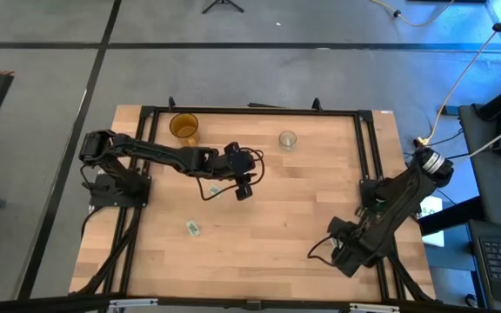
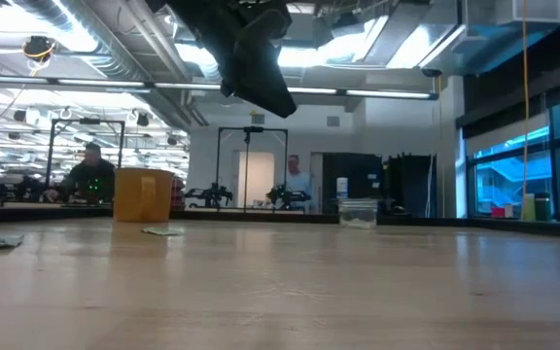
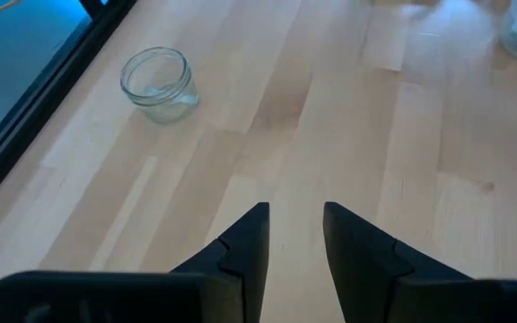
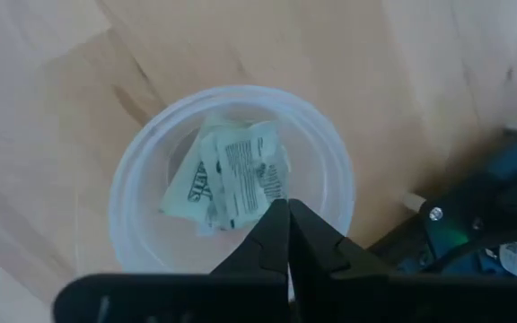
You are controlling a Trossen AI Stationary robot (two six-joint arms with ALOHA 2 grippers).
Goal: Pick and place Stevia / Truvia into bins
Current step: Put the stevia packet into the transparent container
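Observation:
My left gripper (image 1: 243, 190) hangs high over the middle of the table, open and empty (image 3: 296, 215); in the low view it shows at the top (image 2: 258, 60). One white-and-green sachet (image 1: 193, 228) lies flat on the wood toward the near left, and another (image 1: 209, 192) lies beside the left arm. My right gripper (image 4: 287, 209) is shut and stands over the clear round bin (image 4: 232, 92), which holds several sachets (image 4: 232, 175). In the high view the right arm (image 1: 344, 250) hides the bin at the near right.
An amber cup (image 1: 183, 128) and a small clear jar (image 1: 287, 139) stand near the far edge. Black frame rails (image 1: 368, 148) run along the table's sides. Bare wood lies between the two arms. People show in the room beyond the table.

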